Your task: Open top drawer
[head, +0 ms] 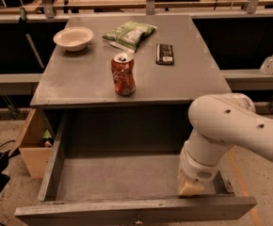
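Observation:
The top drawer (127, 208) is pulled far out from under the grey counter, and its plain grey inside (117, 175) shows. Its small metal knob (137, 219) is at the bottom edge of the view. My white arm (230, 126) comes in from the right and reaches down into the drawer's right front corner. My gripper (190, 187) is there, just behind the drawer front, and shows only as a cream-coloured tip.
On the counter (80, 79) stand a dented red soda can (123, 74), a white bowl (73, 37), a green chip bag (129, 33) and a dark snack bar (164, 53). A wooden box (33, 145) sits on the floor at left. A clear bottle (270, 63) stands on the right ledge.

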Robot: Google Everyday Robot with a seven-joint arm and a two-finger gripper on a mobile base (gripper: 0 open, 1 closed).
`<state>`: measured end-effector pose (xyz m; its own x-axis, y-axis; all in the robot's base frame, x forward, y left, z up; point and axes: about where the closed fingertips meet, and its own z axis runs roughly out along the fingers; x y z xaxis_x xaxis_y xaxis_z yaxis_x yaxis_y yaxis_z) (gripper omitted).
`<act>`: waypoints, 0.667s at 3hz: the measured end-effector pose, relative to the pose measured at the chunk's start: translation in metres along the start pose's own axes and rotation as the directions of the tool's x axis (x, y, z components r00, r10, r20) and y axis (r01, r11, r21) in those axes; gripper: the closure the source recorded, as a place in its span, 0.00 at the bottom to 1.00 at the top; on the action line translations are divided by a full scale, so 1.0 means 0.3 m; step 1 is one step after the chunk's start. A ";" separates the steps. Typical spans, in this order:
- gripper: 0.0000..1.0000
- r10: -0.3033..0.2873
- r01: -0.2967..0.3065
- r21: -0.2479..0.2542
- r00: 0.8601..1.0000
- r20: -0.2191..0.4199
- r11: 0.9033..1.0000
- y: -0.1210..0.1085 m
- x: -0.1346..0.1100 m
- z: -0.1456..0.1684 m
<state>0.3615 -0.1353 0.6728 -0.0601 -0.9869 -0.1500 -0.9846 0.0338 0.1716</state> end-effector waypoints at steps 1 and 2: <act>1.00 -0.013 0.013 -0.032 1.000 -0.011 0.999 0.140 -0.031 -0.047; 0.83 -0.013 0.013 -0.032 1.000 -0.011 0.999 0.140 -0.031 -0.047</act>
<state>0.3230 -0.1269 0.6951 -0.0453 -0.9889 -0.1412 -0.9796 0.0163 0.2003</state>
